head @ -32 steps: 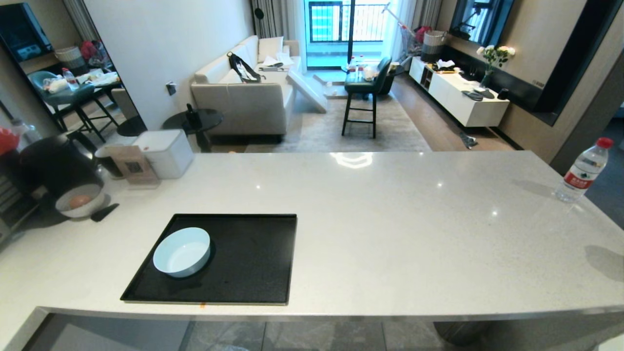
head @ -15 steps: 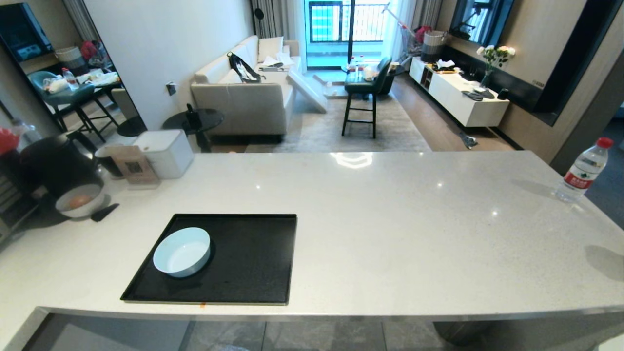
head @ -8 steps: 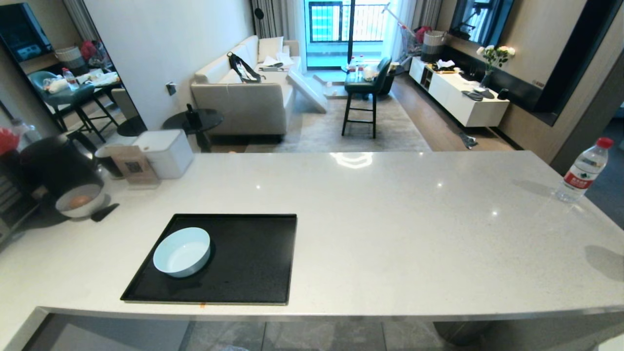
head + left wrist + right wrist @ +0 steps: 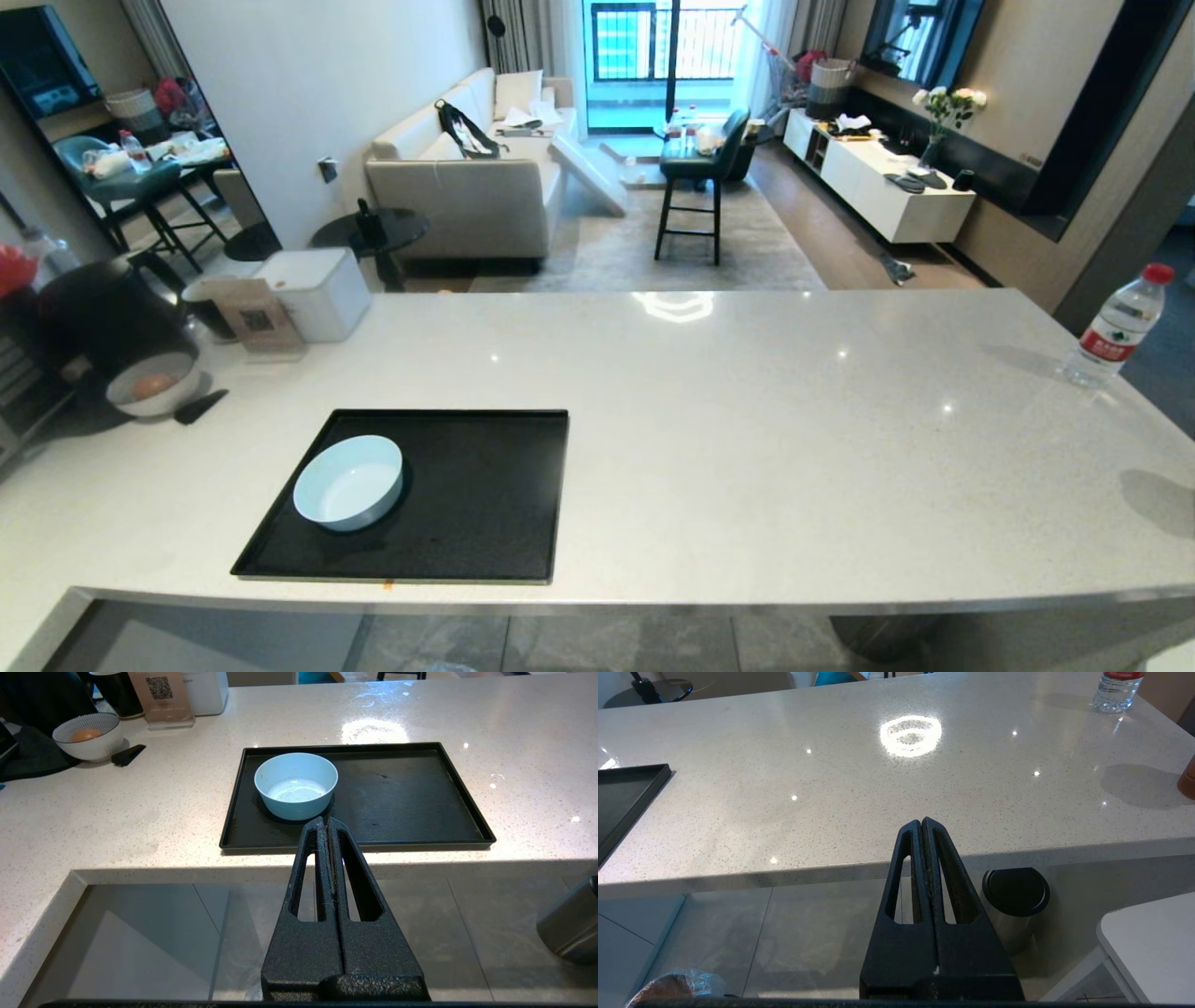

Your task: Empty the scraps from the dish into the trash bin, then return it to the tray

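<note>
The pale blue dish (image 4: 347, 483) stands upright in the left half of the black tray (image 4: 485, 504) on the white counter. In the left wrist view the dish (image 4: 295, 785) has a white, bare-looking inside; the scraps are not in view. My left gripper (image 4: 326, 820) is shut and empty, hanging in front of the counter edge, short of the tray (image 4: 411, 798). My right gripper (image 4: 921, 821) is shut and empty too, before the counter's bare middle. A corner of the trash bin (image 4: 672, 987), with crinkled plastic and a brownish inside, shows on the floor. Neither arm shows in the head view.
A steel cylinder bin with a black top (image 4: 1015, 896) stands under the counter edge. A greyish bowl with an orange lump (image 4: 152, 385), a black appliance (image 4: 112, 313) and a white box (image 4: 316, 291) sit at the counter's far left. A water bottle (image 4: 1117, 327) stands far right.
</note>
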`<state>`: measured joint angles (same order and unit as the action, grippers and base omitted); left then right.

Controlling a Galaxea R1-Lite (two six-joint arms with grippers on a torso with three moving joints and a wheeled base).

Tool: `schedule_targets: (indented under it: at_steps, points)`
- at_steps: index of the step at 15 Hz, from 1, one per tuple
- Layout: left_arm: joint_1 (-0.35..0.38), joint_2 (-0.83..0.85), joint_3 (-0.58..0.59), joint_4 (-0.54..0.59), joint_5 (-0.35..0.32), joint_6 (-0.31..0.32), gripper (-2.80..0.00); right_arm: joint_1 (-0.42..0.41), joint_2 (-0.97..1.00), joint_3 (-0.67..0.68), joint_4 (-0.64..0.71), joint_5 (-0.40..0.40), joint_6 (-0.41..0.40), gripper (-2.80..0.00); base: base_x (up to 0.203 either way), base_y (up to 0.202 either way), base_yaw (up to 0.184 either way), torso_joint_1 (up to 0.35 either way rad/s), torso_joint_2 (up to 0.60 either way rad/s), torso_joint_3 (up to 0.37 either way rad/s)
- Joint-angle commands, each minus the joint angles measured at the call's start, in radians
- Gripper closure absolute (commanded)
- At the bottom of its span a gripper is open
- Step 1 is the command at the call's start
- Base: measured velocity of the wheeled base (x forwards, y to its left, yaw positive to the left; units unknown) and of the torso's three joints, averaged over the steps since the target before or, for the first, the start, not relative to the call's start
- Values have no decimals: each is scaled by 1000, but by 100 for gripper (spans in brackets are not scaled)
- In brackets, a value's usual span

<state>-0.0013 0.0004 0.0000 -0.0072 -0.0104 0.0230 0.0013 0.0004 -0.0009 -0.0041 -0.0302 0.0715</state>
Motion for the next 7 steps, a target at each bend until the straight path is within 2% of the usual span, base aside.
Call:
schedule_targets:
  at_steps: [1,7]
  points:
    - [1,0,0,0,0,0,0,0,1,0,0,0,1,0,0,0,0,0,0,0]
    - [0,0,0,0,0,0,0,0,0,1,0,-2,2,0,0,0,0,0,0,0]
